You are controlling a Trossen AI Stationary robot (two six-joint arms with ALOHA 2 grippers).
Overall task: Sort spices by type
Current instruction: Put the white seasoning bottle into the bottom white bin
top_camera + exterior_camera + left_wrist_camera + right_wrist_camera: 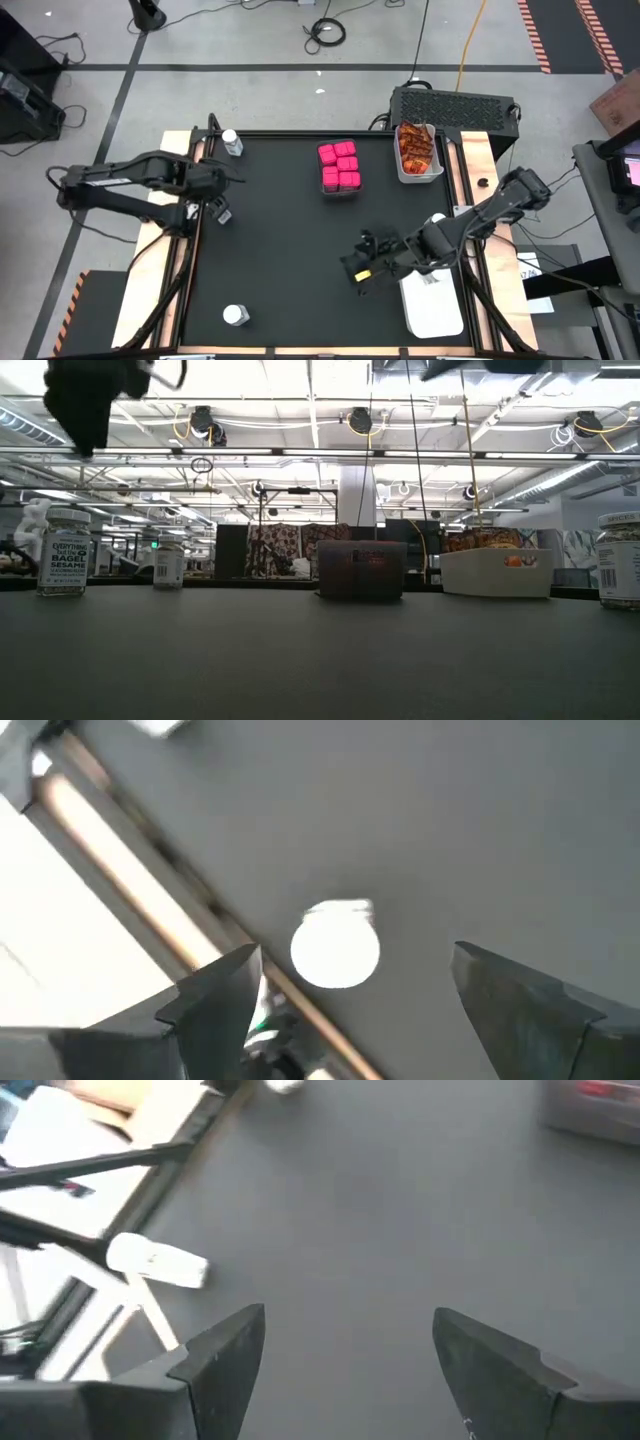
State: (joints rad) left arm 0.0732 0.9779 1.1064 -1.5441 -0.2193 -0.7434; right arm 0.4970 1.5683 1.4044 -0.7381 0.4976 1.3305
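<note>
So the pink cube packs (pixel 339 167) are already grouped in their tray near the far middle of the counter (pixel 290 260), and the orange-red sachets (pixel 416 148) sit in the white bin (pixel 433 172) just right of those packs, so what's left looks like the little clear jars. One jar (pixel 232 143) stands far out left of the pink packs by the counter's far edge, another jar (pixel 236 315) is way nearer the front edge. The left tool (pixel 218 208) hangs right above a third jar (pixel 335 946), fingers spread wide with the white lid between them. The right tool (pixel 362 268) sits low and right of the packs, also spread, holding nothing. My guess is these jars are rigid, smooth and probably a bit slick, light enough but tippy, so I'd pinch the body just under the lid rather than the lid itself
</note>
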